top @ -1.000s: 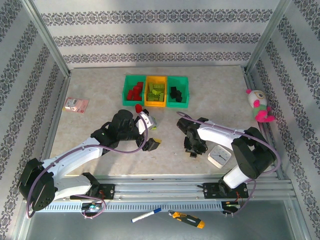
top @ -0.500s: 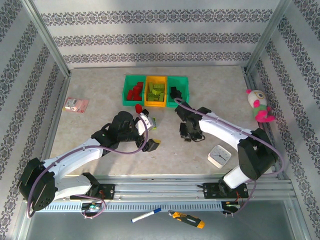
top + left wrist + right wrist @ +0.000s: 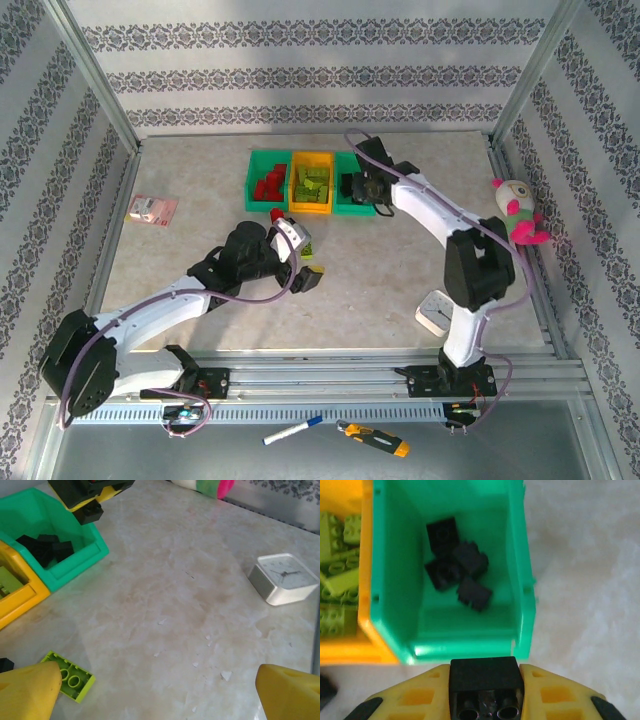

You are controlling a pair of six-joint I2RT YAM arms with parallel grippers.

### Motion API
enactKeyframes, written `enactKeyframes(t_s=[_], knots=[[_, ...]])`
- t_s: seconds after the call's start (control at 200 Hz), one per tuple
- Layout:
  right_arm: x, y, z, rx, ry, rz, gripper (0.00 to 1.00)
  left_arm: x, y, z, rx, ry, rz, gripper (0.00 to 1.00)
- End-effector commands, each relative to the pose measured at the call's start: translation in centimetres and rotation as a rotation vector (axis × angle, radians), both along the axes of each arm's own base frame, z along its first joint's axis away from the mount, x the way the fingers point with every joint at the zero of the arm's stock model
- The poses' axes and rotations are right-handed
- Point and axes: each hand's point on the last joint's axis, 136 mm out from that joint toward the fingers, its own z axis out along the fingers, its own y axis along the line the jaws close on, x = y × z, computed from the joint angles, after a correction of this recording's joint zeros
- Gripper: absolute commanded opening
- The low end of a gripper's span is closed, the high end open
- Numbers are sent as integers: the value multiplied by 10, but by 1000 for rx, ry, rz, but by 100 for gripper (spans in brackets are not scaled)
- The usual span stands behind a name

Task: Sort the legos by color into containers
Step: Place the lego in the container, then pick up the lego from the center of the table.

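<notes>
Holding a black brick [image 3: 486,672] squeezed between the two yellow fingers [image 3: 420,697] of my right pincer [image 3: 486,690], I hang at the edge of the right-hand green bin [image 3: 520,580]. In the right wrist view the brick sits at the bottom middle, just below the bin's nearer wall. Four more black bricks [image 3: 457,575] lie in a loose clump on that bin's floor. Joined to its left side is the orange bin [image 3: 365,640], with lime bricks [image 3: 340,555] piled inside. From above, the three bins form a row in the upper middle of the frame, and the left-hand green bin [image 3: 251,175] has red bricks [image 3: 268,183] in it. One loose red brick [image 3: 277,215] lies on the table [image 3: 200,180] just below that row.

My left pincer [image 3: 157,695] is spread wide, with nothing between its fingers. A flat lime brick [image 3: 70,680] lies on the table right beside the finger [image 3: 25,690] in the lower left corner of the left wrist view; I cannot tell whether they touch. A white clock [image 3: 285,577] stands at the right of that view, well apart from the bins.

From above, a pink card [image 3: 152,208] lies at the left of the table and a stuffed toy [image 3: 515,212] leans at the right edge. A marker [image 3: 292,432] and a utility knife rest on the ledge at the bottom.
</notes>
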Motion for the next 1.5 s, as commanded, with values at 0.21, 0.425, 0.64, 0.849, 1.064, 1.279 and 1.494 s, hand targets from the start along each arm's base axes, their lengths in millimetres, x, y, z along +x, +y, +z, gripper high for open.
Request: enactKeyframes(t_s=[0.21, 0.425, 0.64, 0.849, 1.064, 1.279, 1.494], knots=[[51, 17, -14, 4, -18, 36, 28, 35, 13, 11, -55, -33, 221, 99], [45, 16, 4, 18, -41, 42, 45, 51, 35, 0, -19, 70, 415, 99], [18, 9, 38, 33, -99, 87, 64, 67, 70, -12, 13, 167, 696, 99], [-20, 5, 65, 38, -154, 181, 82, 69, 108, -25, 79, 276, 975, 99], [-66, 10, 81, 31, -238, 342, 98, 66, 116, -37, 85, 445, 1159, 99], [-112, 33, 69, 29, -243, 538, 98, 62, 121, -70, 91, 644, 1349, 100], [-133, 56, 52, 75, -207, 594, 98, 51, 122, -96, 142, 788, 1473, 87]])
